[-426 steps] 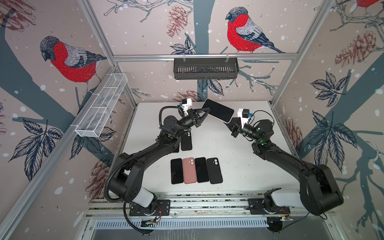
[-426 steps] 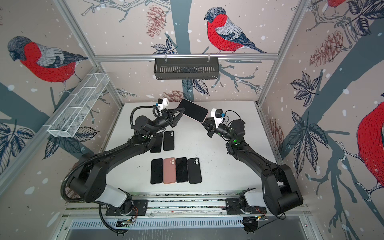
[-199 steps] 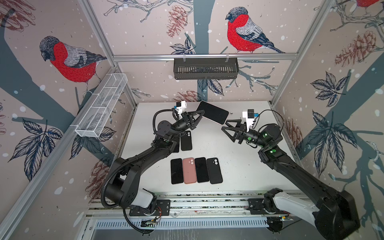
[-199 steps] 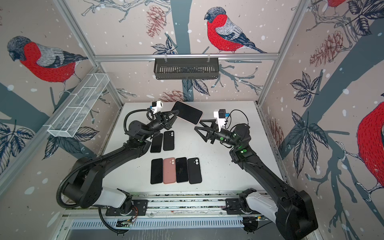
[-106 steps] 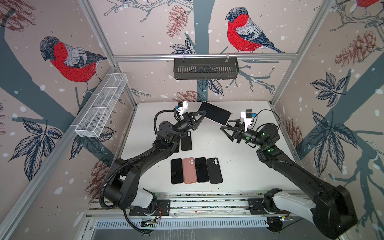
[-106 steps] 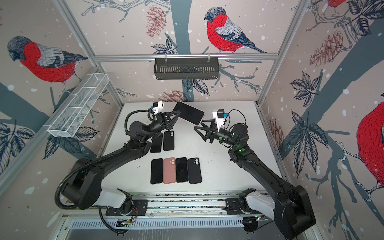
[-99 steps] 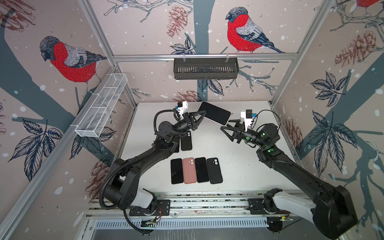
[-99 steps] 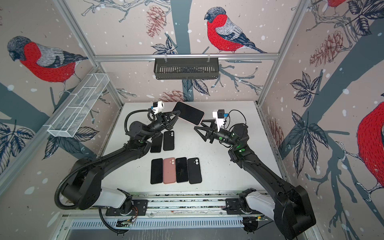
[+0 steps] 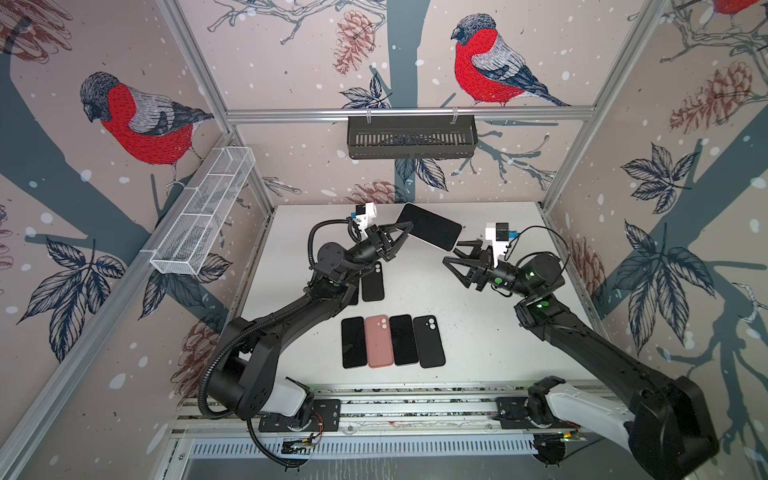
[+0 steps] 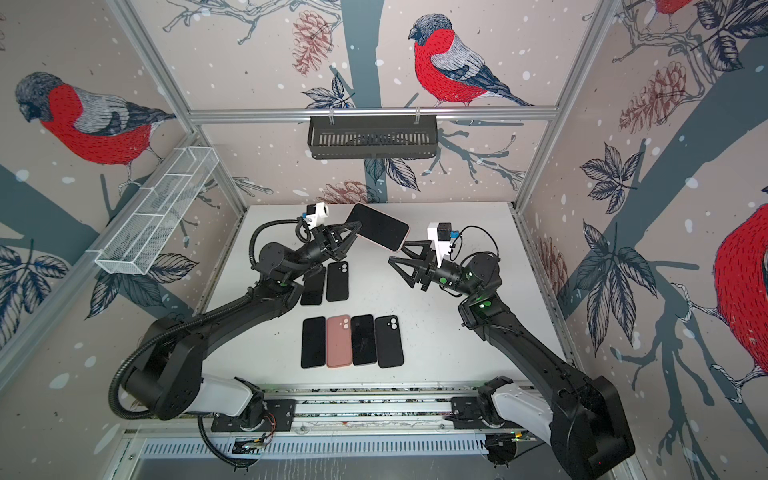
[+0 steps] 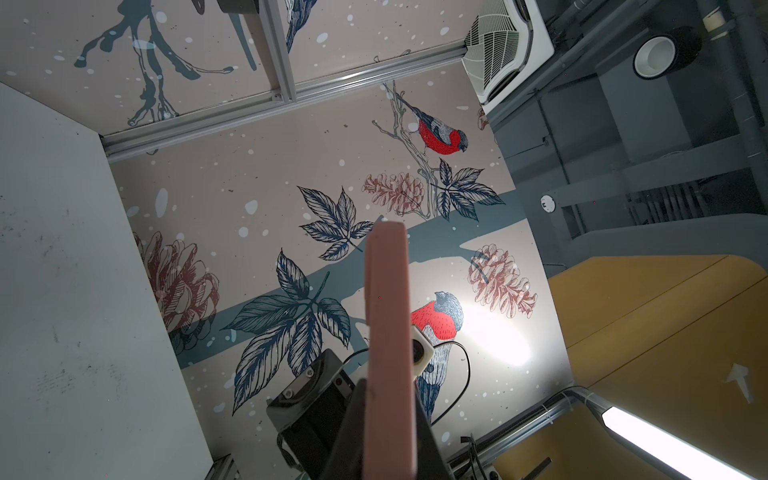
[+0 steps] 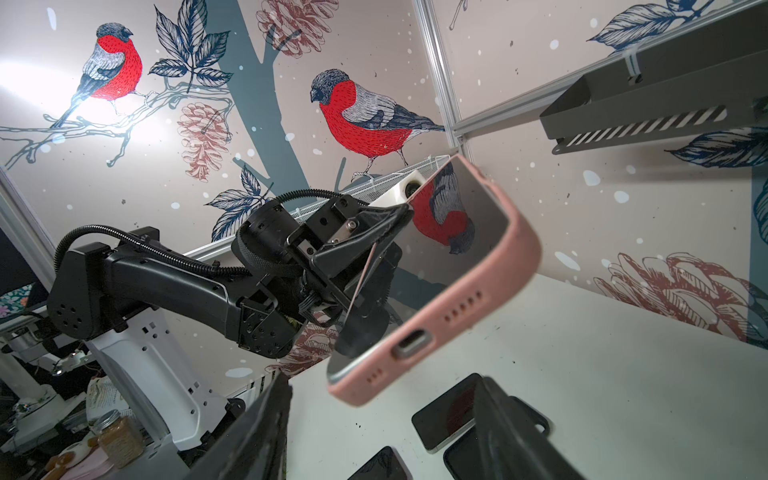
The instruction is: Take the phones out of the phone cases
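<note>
In both top views the left gripper (image 9: 405, 228) pinches one end of the glossy black phone (image 9: 430, 226), lifted above the white table (image 9: 478, 332). The right gripper (image 9: 450, 254) gapes wide and empty just beside the other end.

Left wrist view: the matte pink phone case (image 11: 388, 332) shows edge-on and rounded.

Right wrist view: the case has a perforated bottom rim, and the screen is mirror-like.

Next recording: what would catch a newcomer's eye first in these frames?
A phone in a pink case is held in the air over the far middle of the table, pinched at one end by the shut left gripper. The right gripper stands open just short of its free end, apparently not touching it. Nearer the front, four handsets lie side by side, among them a pink handset.
</note>
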